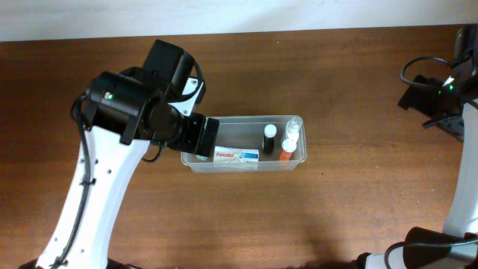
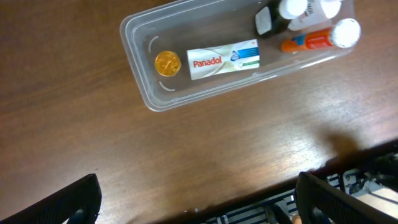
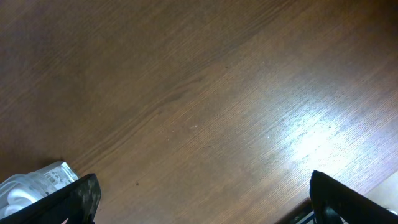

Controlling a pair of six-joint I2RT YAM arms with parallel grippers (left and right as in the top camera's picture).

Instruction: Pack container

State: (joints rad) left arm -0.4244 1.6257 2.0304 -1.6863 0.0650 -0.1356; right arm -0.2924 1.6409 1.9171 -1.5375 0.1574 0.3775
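The clear plastic container (image 1: 246,169) sits mid-table. It holds a white Panadol box (image 1: 237,155), a black bottle (image 1: 269,138), a clear white-capped bottle (image 1: 292,132) and an orange bottle (image 1: 286,151). In the left wrist view the container (image 2: 134,73) also shows a round gold item (image 2: 167,63) beside the Panadol box (image 2: 223,59), with the black bottle (image 2: 270,20) and the orange bottle (image 2: 316,40) at its far end. My left gripper (image 2: 199,202) is open and empty above the container's left end (image 1: 200,138). My right gripper (image 3: 202,199) is open and empty over bare wood, at the far right (image 1: 420,91).
The wooden table (image 1: 351,217) has its far edge along the top of the overhead view. A clear, white-capped object (image 3: 30,184) pokes in at the lower left of the right wrist view. The table's front edge (image 2: 348,158) shows in the left wrist view.
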